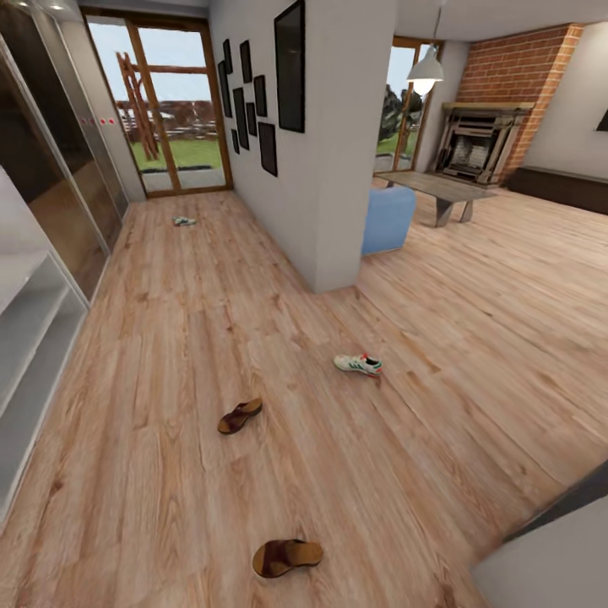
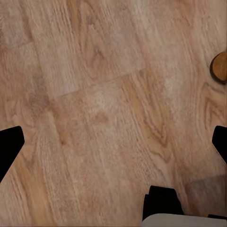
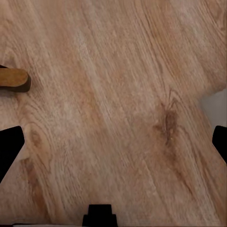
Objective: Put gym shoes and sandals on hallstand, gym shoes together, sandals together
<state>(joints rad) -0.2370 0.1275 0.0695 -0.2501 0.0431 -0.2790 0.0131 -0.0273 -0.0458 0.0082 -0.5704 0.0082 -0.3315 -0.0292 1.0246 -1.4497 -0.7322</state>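
**Corridor floor: four shoes scattered, none on the rack**

Nearest, on the light brown wood-grain plank floor (image 1: 169,338): one flat brown leather sandal with tan insole (image 1: 287,557), lying flat. Farther in and slightly left: second brown leather sandal (image 1: 240,416), well apart from the first. Beyond, to the right: white lace-up gym shoe with green stripes and red-orange heel (image 1: 358,364), alone on the planks near the white wall corner (image 1: 338,169). Far down the corridor, near the wood-framed glass door (image 1: 160,101): second gym shoe (image 1: 183,221), small in view. Along the left edge: pale grey-white shelving of the shoe rack (image 1: 29,338), shelves bare where visible.

Left claw (image 2: 113,142): fingertips spread wide at opposite edges, nothing held, over bare planks; sandal edge (image 2: 219,67) seen nearby. Right claw (image 3: 113,142): likewise wide apart, holding nothing; sandal tip (image 3: 13,79) beside it.
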